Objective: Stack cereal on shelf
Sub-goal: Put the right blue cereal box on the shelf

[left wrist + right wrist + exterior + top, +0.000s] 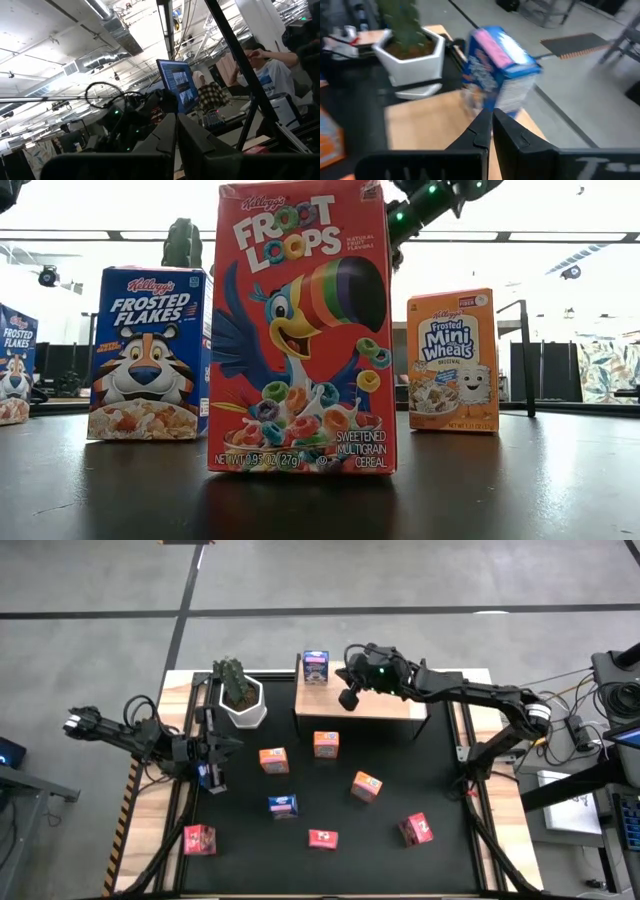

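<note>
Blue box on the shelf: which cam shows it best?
High view. The blue box stands whole on the shelf at its left end, with the right gripper beside it. The right wrist view has it closer but smeared. The low view shows other boxes, and I can't match any to it; the left wrist view misses it.

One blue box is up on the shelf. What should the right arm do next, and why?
Probably swing the right end effector further over the shelf to the blue box. Its fingers look shut and empty, the blue box stands alone at the shelf's back left corner, and eight boxes are visible on the mat.
</note>
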